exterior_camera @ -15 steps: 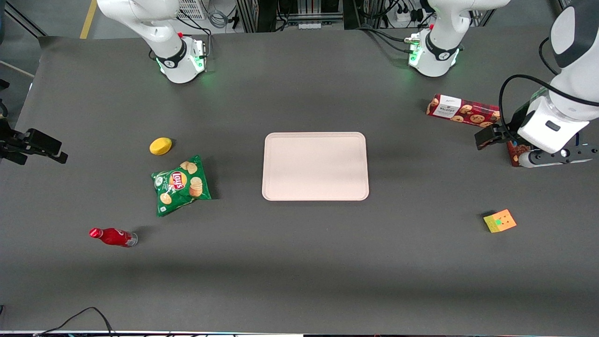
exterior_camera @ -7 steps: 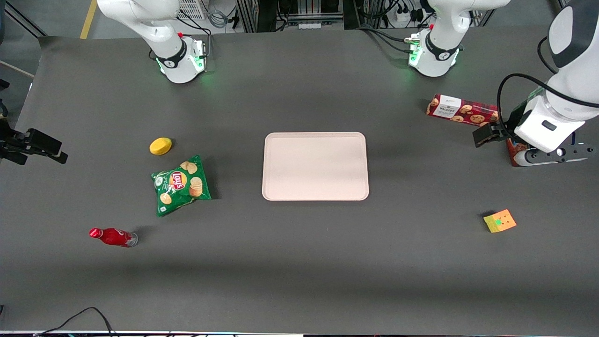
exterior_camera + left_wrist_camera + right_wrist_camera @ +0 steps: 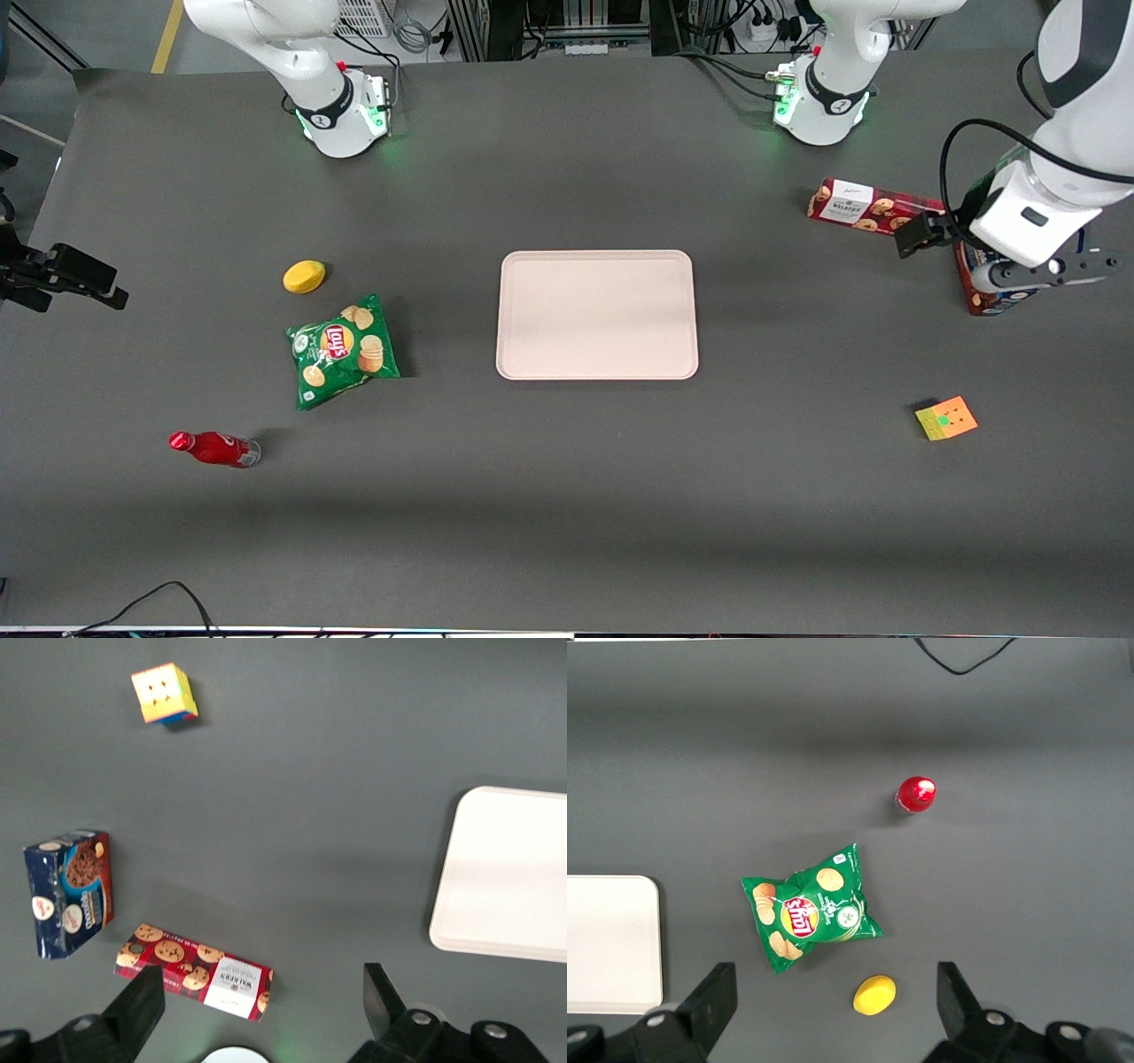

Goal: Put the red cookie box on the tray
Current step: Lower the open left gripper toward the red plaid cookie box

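Note:
The red cookie box (image 3: 873,211) (image 3: 193,971) lies flat on the dark table toward the working arm's end, its white label end pointing toward the tray. The pale pink tray (image 3: 597,315) (image 3: 505,877) sits bare at the table's middle. The left arm's gripper (image 3: 1032,270) (image 3: 261,1001) hangs high above the table, over the upright dark blue cookie box (image 3: 974,288) (image 3: 66,893) and close beside the red box's end. Its fingers (image 3: 142,1010) stand wide open with nothing held; in the wrist view the red box shows partly between them, well below.
A coloured cube (image 3: 946,418) (image 3: 164,693) rests nearer the front camera than the blue box. Toward the parked arm's end are a green chips bag (image 3: 342,349), a yellow lemon-like object (image 3: 304,276) and a red bottle (image 3: 213,448) standing upright.
The left arm's gripper has drifted away from the front camera, closer to the red cookie box, uncovering more of the blue box. Nothing on the table has moved.

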Available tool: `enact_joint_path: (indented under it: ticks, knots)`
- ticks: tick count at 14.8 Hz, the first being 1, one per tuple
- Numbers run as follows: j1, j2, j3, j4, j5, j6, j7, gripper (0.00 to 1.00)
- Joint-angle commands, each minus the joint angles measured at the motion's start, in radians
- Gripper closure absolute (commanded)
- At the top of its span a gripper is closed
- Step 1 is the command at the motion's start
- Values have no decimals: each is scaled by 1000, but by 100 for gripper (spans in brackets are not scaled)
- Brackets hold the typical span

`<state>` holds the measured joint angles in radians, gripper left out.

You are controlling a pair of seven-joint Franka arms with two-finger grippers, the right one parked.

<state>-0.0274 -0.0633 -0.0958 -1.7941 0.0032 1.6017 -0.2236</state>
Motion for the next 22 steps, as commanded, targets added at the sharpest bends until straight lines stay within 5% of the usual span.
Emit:
enact_joint_path:
  ticks: [1,9,15,22]
  knots:
    - [4,-148,11,-177,-14,27,59,0]
    - [3,-332,67,-398,-14,57,167,0]
    - [12,-316,131,-433,50,64,824,0]
    - [30,-397,146,-614,115,291,1444,0]
